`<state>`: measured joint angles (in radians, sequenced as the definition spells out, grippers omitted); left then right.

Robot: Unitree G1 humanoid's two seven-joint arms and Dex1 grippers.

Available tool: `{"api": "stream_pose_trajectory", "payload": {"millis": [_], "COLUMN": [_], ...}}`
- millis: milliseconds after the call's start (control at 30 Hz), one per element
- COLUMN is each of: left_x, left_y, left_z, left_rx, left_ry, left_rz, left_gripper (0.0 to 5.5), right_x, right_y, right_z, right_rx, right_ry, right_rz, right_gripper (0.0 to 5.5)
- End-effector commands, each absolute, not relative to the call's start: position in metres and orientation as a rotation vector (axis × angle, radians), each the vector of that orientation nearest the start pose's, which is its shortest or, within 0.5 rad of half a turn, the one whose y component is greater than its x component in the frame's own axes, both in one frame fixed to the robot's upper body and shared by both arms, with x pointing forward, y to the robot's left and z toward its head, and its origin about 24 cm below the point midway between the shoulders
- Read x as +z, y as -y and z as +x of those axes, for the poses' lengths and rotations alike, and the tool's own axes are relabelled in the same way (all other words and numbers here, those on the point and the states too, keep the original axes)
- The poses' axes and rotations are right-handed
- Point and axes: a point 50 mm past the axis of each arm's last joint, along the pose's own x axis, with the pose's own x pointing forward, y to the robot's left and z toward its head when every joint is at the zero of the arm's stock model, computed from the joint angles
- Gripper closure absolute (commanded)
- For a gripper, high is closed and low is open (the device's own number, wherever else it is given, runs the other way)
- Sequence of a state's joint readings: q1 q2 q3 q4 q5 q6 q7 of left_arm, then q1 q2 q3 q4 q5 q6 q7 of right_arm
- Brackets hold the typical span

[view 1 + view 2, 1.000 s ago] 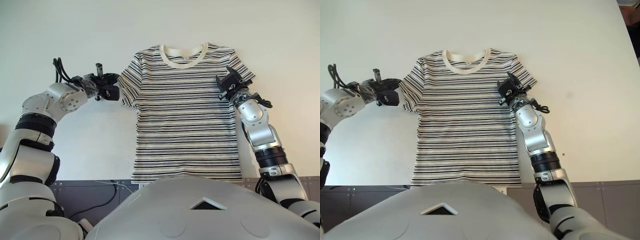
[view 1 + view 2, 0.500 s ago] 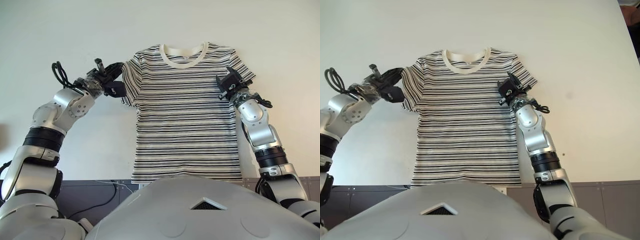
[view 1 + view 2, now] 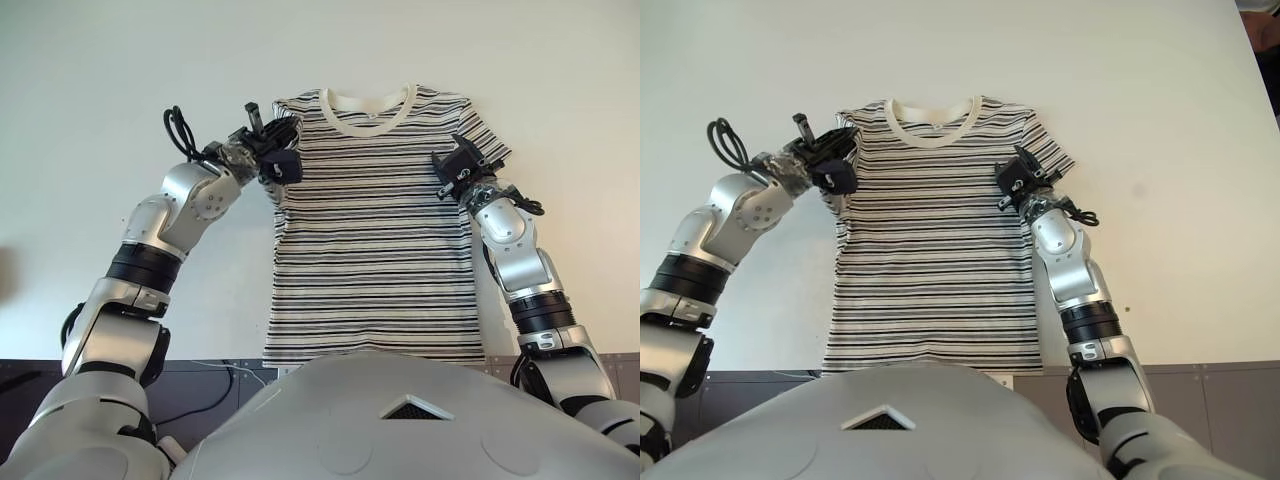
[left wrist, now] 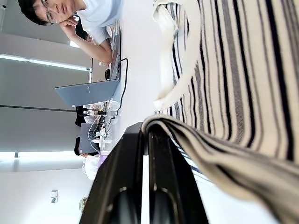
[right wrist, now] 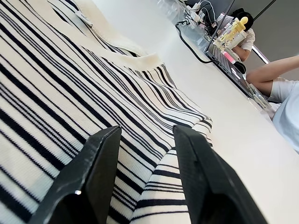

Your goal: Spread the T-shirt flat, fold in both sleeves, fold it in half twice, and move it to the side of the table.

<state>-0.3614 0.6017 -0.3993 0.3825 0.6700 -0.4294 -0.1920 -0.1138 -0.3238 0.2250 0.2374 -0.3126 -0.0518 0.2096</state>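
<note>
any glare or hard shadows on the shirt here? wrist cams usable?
Left eye view: T-shirt and table evenly lit, no glare, no hard shadows. Left wrist view: bright strip lights behind, left hand dark against them. Right wrist view: stripes evenly lit, right hand dark in front.

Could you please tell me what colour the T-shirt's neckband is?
Plain cream, with no stripes; the neckband shows best in the left eye view.

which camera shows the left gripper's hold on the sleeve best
The left wrist view: it shows the left gripper close up, shut on the edge of the striped sleeve. Both eye views show the gripper from above at the shoulder of the T-shirt, too small to make out the pinch.
</note>
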Motion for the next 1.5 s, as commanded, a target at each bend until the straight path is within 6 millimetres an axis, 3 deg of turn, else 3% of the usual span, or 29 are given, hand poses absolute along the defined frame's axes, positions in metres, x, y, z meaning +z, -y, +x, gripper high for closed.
{"api": "stream_pose_trajectory", "payload": {"millis": [33,100,233,367,433,500,600,700,800,1000,1300,1500], "left_x": [0.048,0.043,0.034,0.047,0.06,0.084,0.102,0.099,0.09,0.078,0.073,0.07], "left_y": [-0.159,-0.155,-0.154,-0.156,-0.162,-0.173,-0.185,-0.183,-0.178,-0.166,-0.162,-0.16], "left_z": [0.302,0.298,0.287,0.287,0.288,0.292,0.296,0.295,0.291,0.279,0.274,0.274], "left_rx": [-0.744,-0.763,-0.826,-0.748,-0.649,-0.438,-0.198,-0.107,-0.058,-0.033,-0.017,-0.016], "left_ry": [0.168,0.151,0.111,0.166,0.222,0.302,0.314,0.269,0.228,0.23,0.233,0.238], "left_rz": [1.3,1.265,1.199,1.168,1.154,1.124,0.999,0.881,0.795,0.785,0.811,0.826], "left_gripper": [5.39,5.39,4.72,4.26,3.93,3.63,3.43,3.43,3.43,3.43,3.43,3.43], "right_x": [0.009,0.009,0.01,0.016,0.039,0.067,0.081,0.07,0.048,0.023,0.014,0.013], "right_y": [0.154,0.152,0.155,0.158,0.164,0.189,0.234,0.274,0.294,0.294,0.271,0.269], "right_z": [0.266,0.267,0.269,0.271,0.276,0.285,0.297,0.306,0.302,0.282,0.277,0.273], "right_rx": [0.458,0.467,0.461,0.424,0.342,0.235,0.215,0.335,0.522,0.84,1.02,1.038], "right_ry": [-0.151,-0.148,-0.146,-0.116,-0.029,0.048,0.023,-0.112,-0.202,-0.124,0.066,0.103], "right_rz": [-0.663,-0.663,-0.668,-0.657,-0.63,-0.693,-0.923,-1.28,-1.558,-1.711,-1.703,-1.676], "right_gripper": [3.43,3.43,3.43,3.43,3.43,3.43,3.43,3.43,3.43,3.43,3.43,3.43]}}
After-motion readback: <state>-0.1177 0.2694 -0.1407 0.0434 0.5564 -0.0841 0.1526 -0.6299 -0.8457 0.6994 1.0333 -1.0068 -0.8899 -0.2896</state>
